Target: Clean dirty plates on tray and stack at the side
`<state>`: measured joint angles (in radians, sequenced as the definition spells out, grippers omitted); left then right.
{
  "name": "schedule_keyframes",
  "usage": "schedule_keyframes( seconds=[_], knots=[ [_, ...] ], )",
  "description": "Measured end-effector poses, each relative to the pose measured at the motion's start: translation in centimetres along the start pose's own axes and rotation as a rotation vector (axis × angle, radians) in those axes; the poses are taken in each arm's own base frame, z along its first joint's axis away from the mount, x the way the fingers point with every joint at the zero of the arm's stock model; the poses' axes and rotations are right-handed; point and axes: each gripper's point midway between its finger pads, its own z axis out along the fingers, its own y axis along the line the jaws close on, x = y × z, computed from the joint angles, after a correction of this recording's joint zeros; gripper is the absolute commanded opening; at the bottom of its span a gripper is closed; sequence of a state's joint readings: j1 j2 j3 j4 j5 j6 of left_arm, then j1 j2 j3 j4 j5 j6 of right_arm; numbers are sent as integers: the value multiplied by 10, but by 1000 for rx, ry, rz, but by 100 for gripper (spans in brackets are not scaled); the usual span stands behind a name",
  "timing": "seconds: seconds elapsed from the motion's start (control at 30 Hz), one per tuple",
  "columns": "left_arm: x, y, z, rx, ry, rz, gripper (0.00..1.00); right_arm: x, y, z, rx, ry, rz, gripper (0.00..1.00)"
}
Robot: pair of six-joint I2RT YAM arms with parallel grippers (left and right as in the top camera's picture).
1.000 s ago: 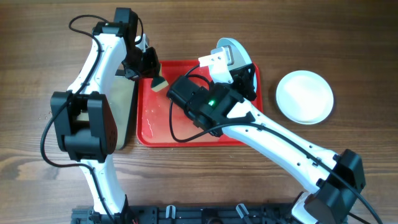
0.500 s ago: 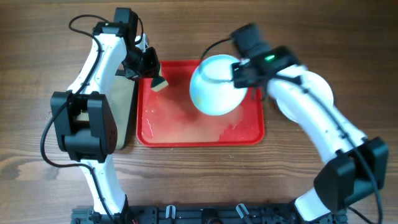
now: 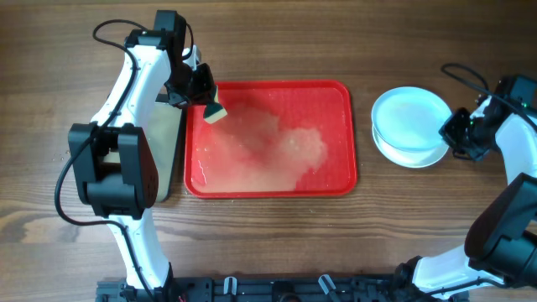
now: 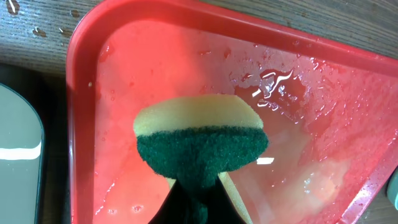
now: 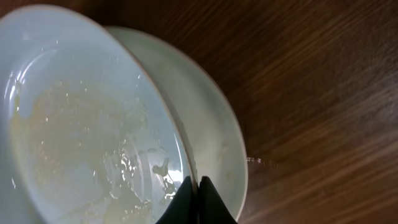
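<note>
Wooden table [image 3: 277,243]: brown top, its grain running left to right, filling the overhead view. A black rail [image 3: 252,290] lies along the near edge. Water droplets [image 4: 38,31] bead on the wood in the left wrist view. Lighting is even, with soft shadows.

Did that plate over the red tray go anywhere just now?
Yes. The plate moved right, clear of the red tray, and now lies over another plate; the right gripper grips its rim.

The plastic tray [image 3: 336,101] shines wet, plates [image 3: 409,126] glossy-smooth, sponge [image 4: 200,146] rough, table [image 3: 277,42] matt wood.
</note>
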<state>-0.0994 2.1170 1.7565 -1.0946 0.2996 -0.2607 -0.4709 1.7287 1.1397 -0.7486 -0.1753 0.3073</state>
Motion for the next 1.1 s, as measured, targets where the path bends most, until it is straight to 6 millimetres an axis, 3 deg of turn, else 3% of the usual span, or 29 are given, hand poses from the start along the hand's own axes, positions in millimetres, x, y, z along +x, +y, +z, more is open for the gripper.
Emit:
schedule_keyframes(
  seconds=[0.07, 0.1, 0.2, 0.37, 0.43, 0.53, 0.63, 0.73, 0.9, 1.0, 1.1],
  knots=[
    [0, 0, 0, 0, 0, 1, 4, 2, -3, 4, -3, 0, 9, 5],
    [0, 0, 0, 0, 0, 1, 4, 5, -4, 5, -4, 8, 9, 11],
    [0, 0, 0, 0, 0, 1, 4, 9, 1, 7, -6, 19, -11, 40],
    [2, 2, -2, -10, 3, -8, 4, 28, 10, 8, -5, 84, -56, 47],
    [4, 9, -12, -43, -5, -27, 4, 34, 12, 3, -1, 103, -69, 49],
    [3, 20, -55, -101, -94, -54, 4, 23, 24, -26, -27, 30, -104, 56],
    [10, 33, -106, -191, -198, -80, 4, 13, 55, -72, -101, -106, -183, 61],
    [19, 48, -137, -297, -260, -109, 4, 28, 103, -112, -218, -195, -332, 61],
    [26, 81, -130, -415, -230, -160, 4, 83, 172, -116, -328, -155, -575, 69],
    [30, 108, -109, -452, -206, -201, 4, 109, 206, -115, -381, -157, -688, 72],
    [26, 132, -83, -464, -219, -233, 9, 127, 222, -111, -401, -142, -752, 73]
  ],
)
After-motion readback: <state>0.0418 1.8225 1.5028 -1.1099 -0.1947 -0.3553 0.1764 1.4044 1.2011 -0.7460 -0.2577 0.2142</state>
